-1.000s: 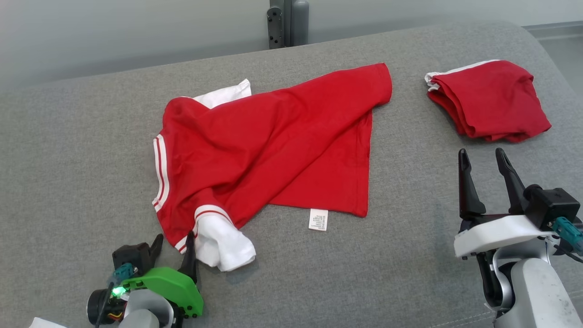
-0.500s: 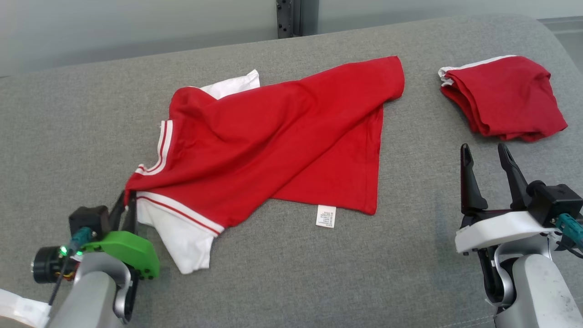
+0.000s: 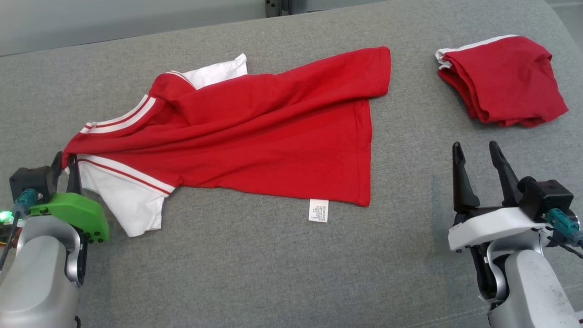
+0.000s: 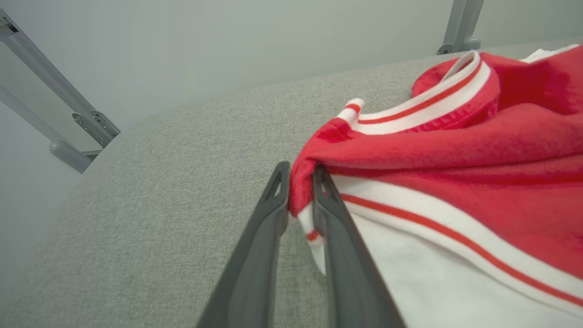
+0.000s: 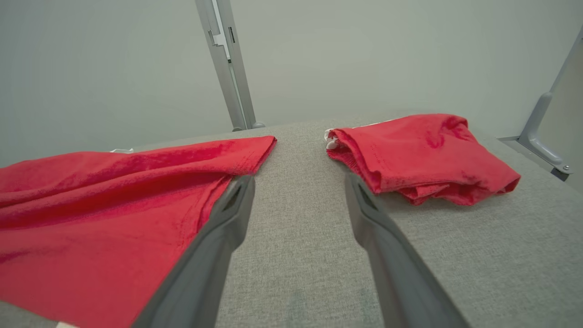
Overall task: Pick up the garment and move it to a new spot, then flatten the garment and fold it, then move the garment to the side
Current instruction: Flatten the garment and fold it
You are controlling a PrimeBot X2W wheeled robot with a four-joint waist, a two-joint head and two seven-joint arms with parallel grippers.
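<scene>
The garment (image 3: 255,132) is a red shirt with white sleeves and striped white trim, spread across the grey surface and stretched toward the left. My left gripper (image 3: 66,160) is shut on the garment's shoulder seam at its far left tip; in the left wrist view the dark fingers (image 4: 268,214) pinch a fold of the garment's red and white cloth (image 4: 432,150). My right gripper (image 3: 476,157) stands open at the lower right, apart from the garment's hem (image 5: 104,205), with bare surface between its fingertips (image 5: 298,182).
A second red garment (image 3: 501,79), folded, lies at the back right, also the folded pile (image 5: 419,155) ahead of my right gripper. The padded grey surface (image 3: 273,273) curves down at its edges. Metal posts (image 5: 227,68) stand behind it.
My left gripper closed on the shirt's shoulder and pulled it left, stretching the garment out and unrolling the near white sleeve. The head camera shifted a little. The right gripper stayed open.
</scene>
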